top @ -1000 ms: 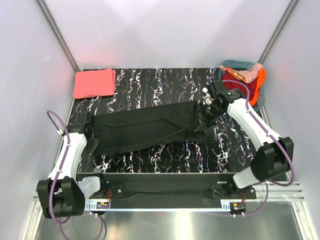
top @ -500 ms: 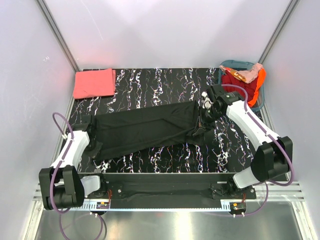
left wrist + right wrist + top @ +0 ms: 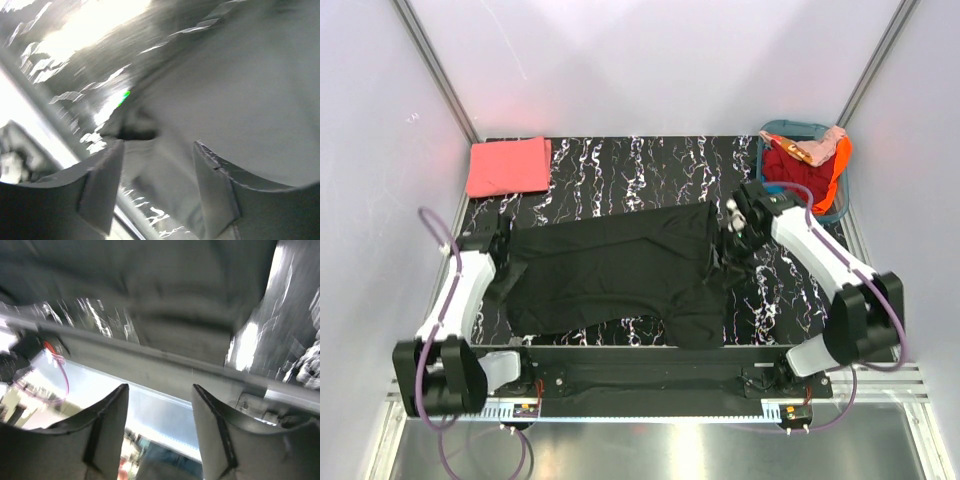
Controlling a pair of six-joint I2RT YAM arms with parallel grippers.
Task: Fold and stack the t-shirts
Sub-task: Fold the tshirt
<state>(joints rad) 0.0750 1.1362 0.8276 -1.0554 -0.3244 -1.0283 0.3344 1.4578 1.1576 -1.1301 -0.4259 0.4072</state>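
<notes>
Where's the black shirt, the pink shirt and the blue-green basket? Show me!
black t-shirt [image 3: 610,265], top camera view, middle of its spread-out body.
pink t-shirt [image 3: 508,166], top camera view, middle of the folded cloth.
teal basket [image 3: 792,126], top camera view, its far rim.

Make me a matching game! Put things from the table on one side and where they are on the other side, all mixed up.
Things:
1. black t-shirt
2. pink t-shirt
3. teal basket

Places:
A. folded in the far left corner
B. in the far right corner
C. spread out in the middle

Pairs: 1-C, 2-A, 3-B
</notes>
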